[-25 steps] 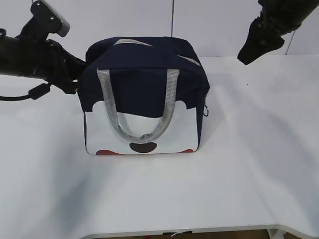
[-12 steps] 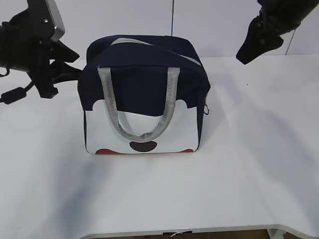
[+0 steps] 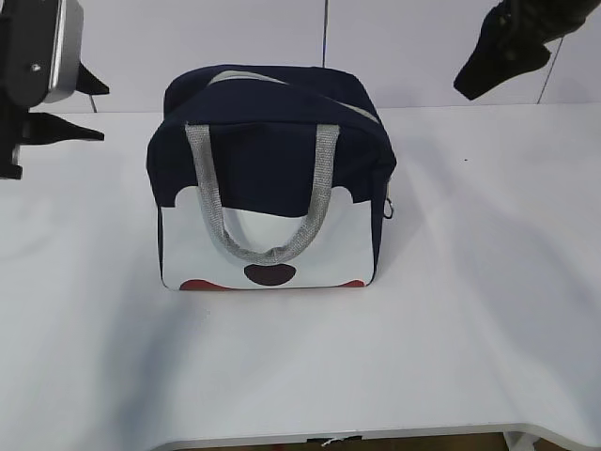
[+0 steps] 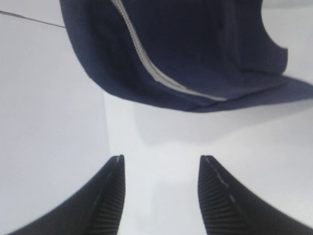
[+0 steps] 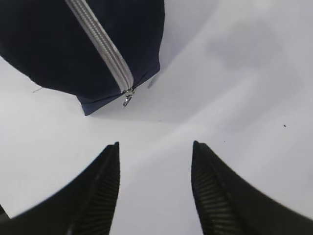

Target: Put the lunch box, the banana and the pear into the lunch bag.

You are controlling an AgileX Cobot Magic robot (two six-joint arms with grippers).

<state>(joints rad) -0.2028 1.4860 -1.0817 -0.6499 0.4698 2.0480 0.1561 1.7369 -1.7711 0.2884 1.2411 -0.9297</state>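
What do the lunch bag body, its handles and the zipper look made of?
Lunch bag: matte navy woven fabric, judging by soft folds; lower front panel looks smooth white, perhaps coated. Handles: grey webbing with visible weave. Zipper: grey tape; its pull glints like metal.

White desk (image 3: 470,310) with a rounded front edge, meeting a pale wall (image 3: 413,47) at its far edge, a thin dark vertical seam (image 3: 326,33) there.

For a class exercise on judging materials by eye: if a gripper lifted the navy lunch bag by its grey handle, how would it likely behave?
The lunch bag looks like soft fabric, so it would probably sag rather than stay rigid. Its grey handle droops limply down the front, suggesting it would flop until pulled taut. The broad, boxy base makes tipping when nudged seem unlikely.
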